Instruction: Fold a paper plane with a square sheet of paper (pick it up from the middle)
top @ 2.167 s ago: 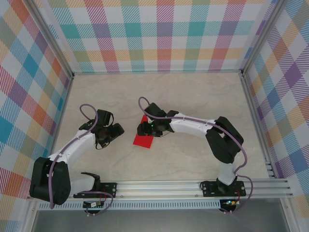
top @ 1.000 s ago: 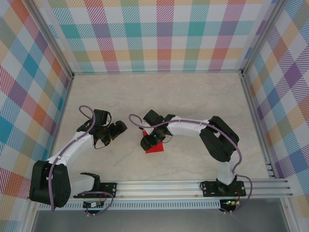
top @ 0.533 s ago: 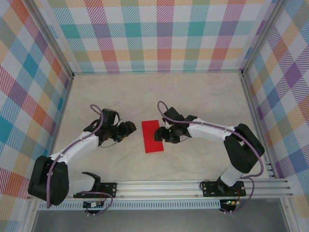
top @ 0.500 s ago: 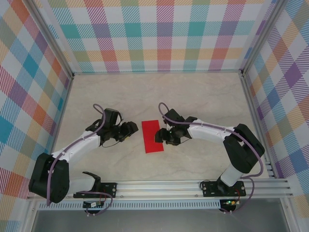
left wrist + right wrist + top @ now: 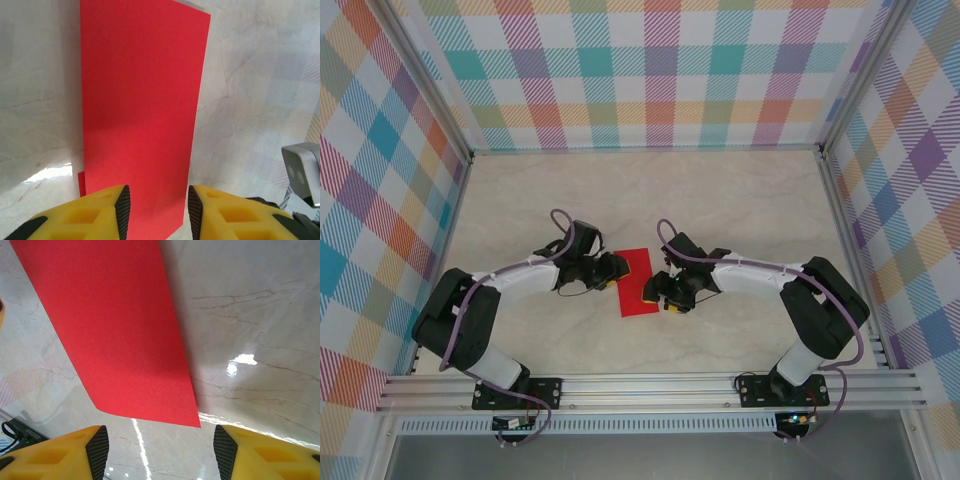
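Note:
The square sheet of paper point(image 5: 633, 276) lies folded in half on the table, a long bright red rectangle. My left gripper point(image 5: 613, 272) sits at its left edge. In the left wrist view the paper point(image 5: 140, 100) stretches ahead, and its near end runs under the left gripper point(image 5: 156, 212). The jaws stand narrowed but apart, and a sliver of the lower layer point(image 5: 81, 184) peeks out. My right gripper point(image 5: 658, 293) is at the paper's lower right edge. In the right wrist view the paper point(image 5: 115, 330) ends just ahead of the right gripper point(image 5: 157, 450), whose jaws are wide open and empty.
Pale marble-patterned table point(image 5: 720, 210) is bare behind the paper. Plaid walls point(image 5: 650, 70) enclose three sides. An aluminium rail point(image 5: 650, 385) with the arm bases runs along the near edge. Part of the right arm point(image 5: 302, 172) shows in the left wrist view.
The left gripper has moved right up to the paper's left edge and its jaws have narrowed. The right gripper has shifted slightly down along the right edge. The paper stays flat.

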